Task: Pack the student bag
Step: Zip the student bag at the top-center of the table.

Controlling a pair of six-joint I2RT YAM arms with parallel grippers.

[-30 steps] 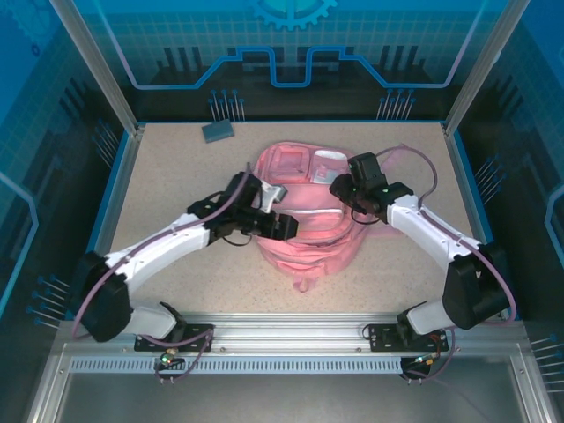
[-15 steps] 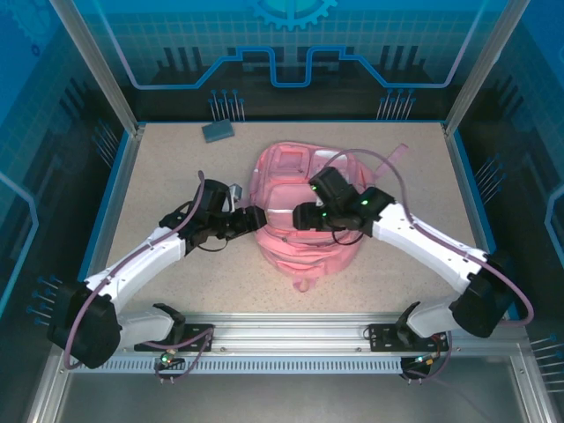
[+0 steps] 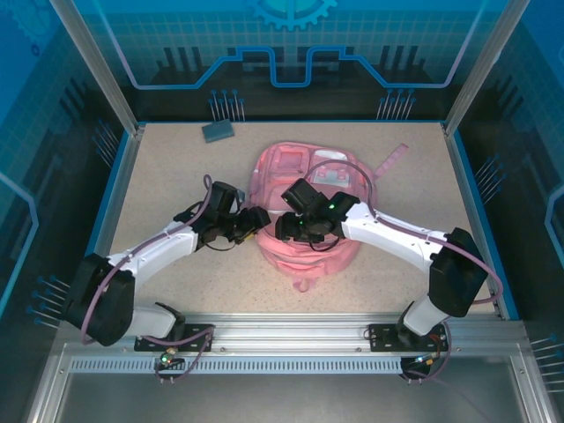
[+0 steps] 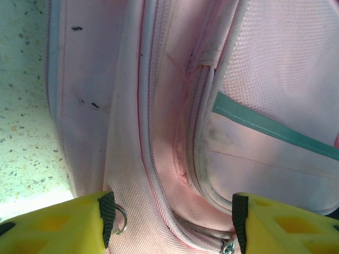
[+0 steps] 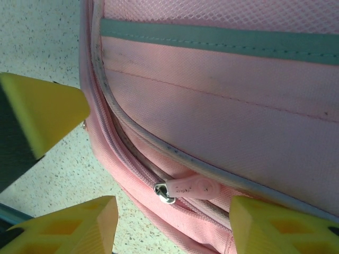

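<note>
Backpack (image 3: 308, 256) beneath both tools, my left tool (image 4: 172, 218) spread apart over its side zip, my right tool (image 5: 169, 216) spread apart, pink zip pull (image 5: 190, 188) between its fingers

Bright, even light falls from above on the table (image 3: 167, 194) in the top view, leaving short soft shadows under the arms (image 3: 159, 251). The enclosure walls (image 3: 53, 132) glow blue. In the left wrist view the table is washed out at the left and the student bag (image 4: 175, 106) is slightly soft. The right wrist view is crisper, its yellow fingers (image 5: 280, 227) blurred.
</note>
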